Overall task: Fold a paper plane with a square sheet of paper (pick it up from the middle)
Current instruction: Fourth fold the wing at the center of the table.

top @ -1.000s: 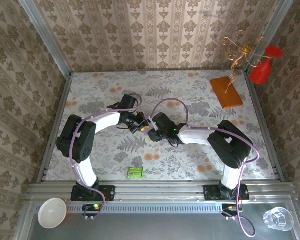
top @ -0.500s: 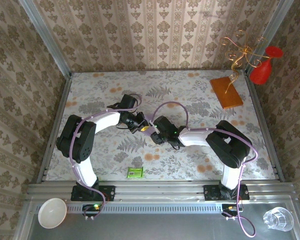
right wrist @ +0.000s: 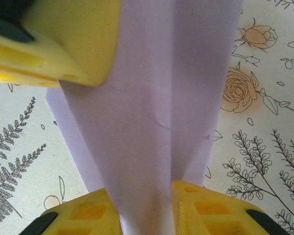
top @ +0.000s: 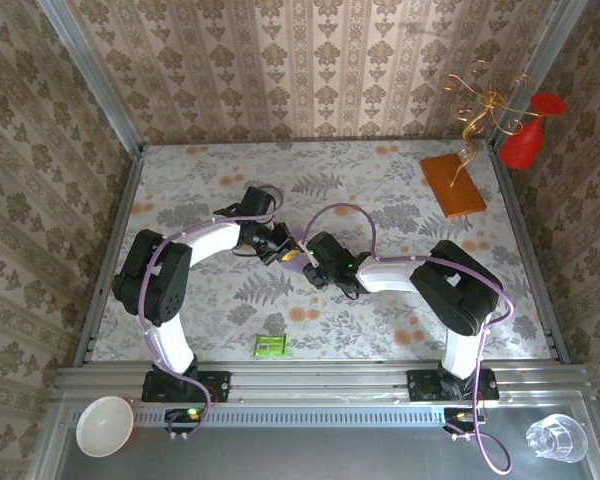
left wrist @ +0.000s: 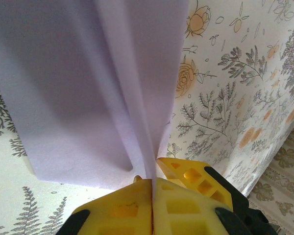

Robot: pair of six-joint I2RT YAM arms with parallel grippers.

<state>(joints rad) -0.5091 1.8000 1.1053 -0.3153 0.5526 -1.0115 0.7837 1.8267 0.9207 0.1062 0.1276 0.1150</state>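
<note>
Walls [top: 330, 60], patterned, stand on three sides, well beyond both claws. Table [top: 180, 180] w/ floral cover lies under them. L arm [top: 165, 275] & R arm [top: 460, 290] bend inward and meet nose to nose mid-table. From above, their bodies & cables [top: 345, 210] hide most of what's between.

Board [top: 453, 185], orange-brown, lies flat far-right of the claws, well apart, near the back corner. Red vase [top: 525, 140] & gold wire stand [top: 480, 105] sit just past it, further from the claws. White bowl [top: 104, 425] is on the metal ledge [top: 320, 420] behind L arm's base. Glass [top: 557, 437] is on the same ledge behind R arm's base. Both are off the table, well apart from the claws. Green packet [top: 270, 346] lies on the near side of the claws, towards the bases, apart from both.

Paper [left wrist: 88, 73], pale lavender, folded w/ lengthwise creases, spans between the two claws over the table cover; can't tell if it touches the cover. L claw [left wrist: 152, 183]: jaws together, clamped on the paper's center ridge at one end. R claw [right wrist: 146, 188]: yellow fingers part-way apart, straddling the opposite end, paper running thru the gap; can't tell if they touch it. In R wrist view an L claw finger [right wrist: 63, 44] overlaps the paper's far-left corner & hides it.
</note>
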